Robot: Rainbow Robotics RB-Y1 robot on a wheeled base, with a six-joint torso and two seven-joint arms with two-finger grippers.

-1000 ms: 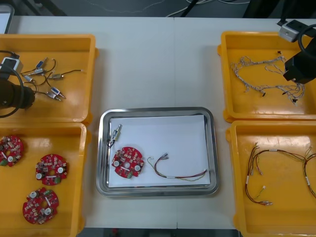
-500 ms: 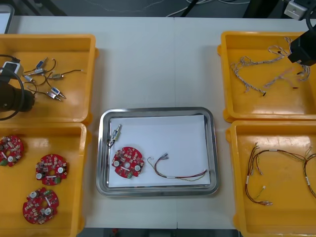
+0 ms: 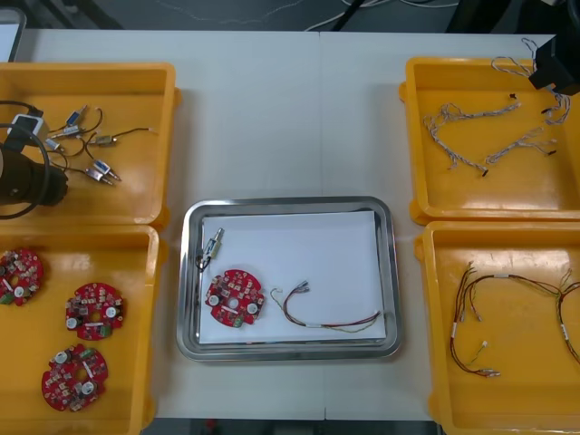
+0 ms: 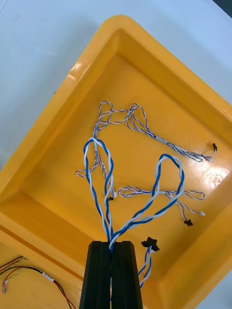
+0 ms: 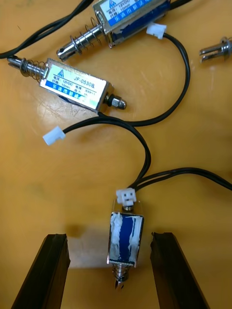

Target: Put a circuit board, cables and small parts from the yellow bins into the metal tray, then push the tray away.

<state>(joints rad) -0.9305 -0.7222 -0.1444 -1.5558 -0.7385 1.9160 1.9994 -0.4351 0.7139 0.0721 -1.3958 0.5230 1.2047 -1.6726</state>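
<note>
My right gripper [image 4: 111, 247] is shut on a twisted blue and white cable [image 4: 99, 176], whose loops hang above the far right yellow bin [image 4: 53, 159]. From the front, this gripper [image 3: 555, 69] is high over that bin's far corner. My left gripper [image 5: 110, 237] is open low in the far left bin [image 3: 136, 195], with a small metal part [image 5: 125, 236] lying between its fingers [image 5: 48, 270]. The metal tray [image 3: 290, 206] holds a red circuit board [image 3: 235, 296], a red and yellow cable [image 3: 328, 319] and a small metal part [image 3: 213, 246].
More blue and white cables [image 3: 471, 136] lie in the far right bin. The near right bin [image 3: 435, 317] holds red and yellow cables [image 3: 494, 313]. Three circuit boards [image 3: 93, 311] lie in the near left bin. Other small metal parts [image 5: 77, 86] with black leads lie beyond my left fingers.
My right gripper has risen and moved toward the table's far edge, drawing the blue and white cable up out of the bin. The left arm has barely shifted.
</note>
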